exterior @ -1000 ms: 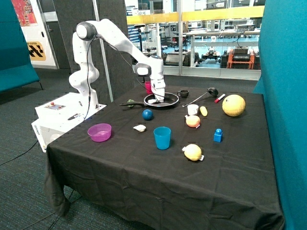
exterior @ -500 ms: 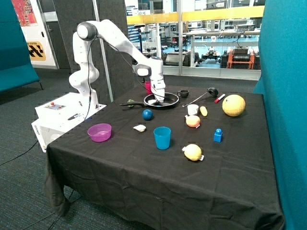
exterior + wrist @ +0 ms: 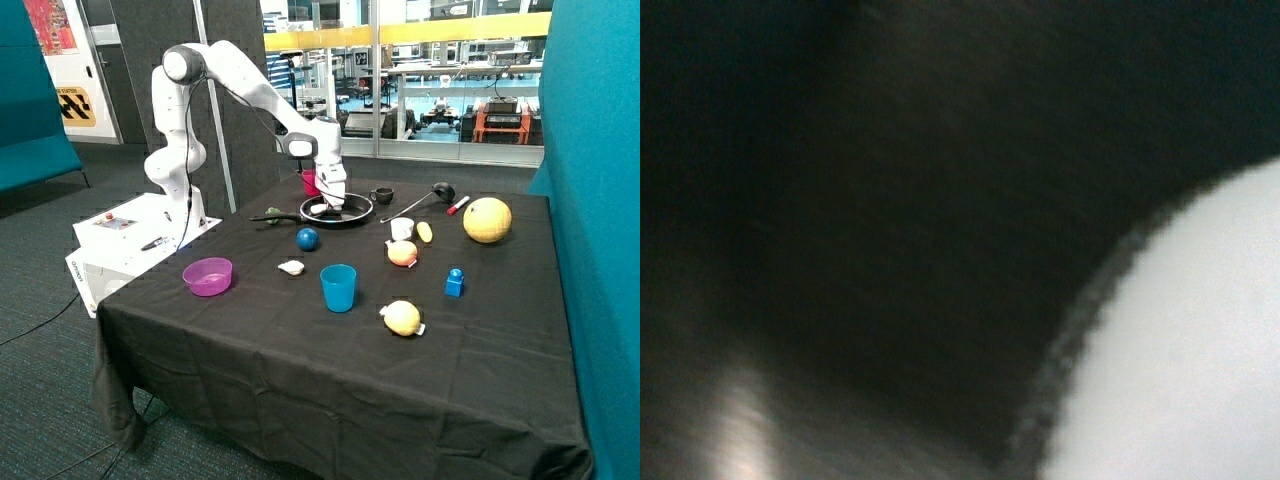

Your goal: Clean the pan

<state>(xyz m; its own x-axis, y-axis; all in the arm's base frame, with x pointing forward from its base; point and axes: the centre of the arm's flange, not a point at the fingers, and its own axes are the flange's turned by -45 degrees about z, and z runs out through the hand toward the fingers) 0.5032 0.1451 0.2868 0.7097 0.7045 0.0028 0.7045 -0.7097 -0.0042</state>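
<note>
Pan [image 3: 340, 211] on black table [image 3: 330, 340], end effector [image 3: 333, 203] inside its rim.

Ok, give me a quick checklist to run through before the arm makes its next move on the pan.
1. Gripper down inside the pan: ok.
2. Pan flat on the black tablecloth: ok.
3. White item in the pan beside the gripper: ok; what it is, cannot tell.
4. Gripper holding anything: cannot tell, wrist view shows only a dark surface and a white patch.
5. Small black cup apart from the pan rim: ok.
6. Pan already clean: cannot tell.
</note>
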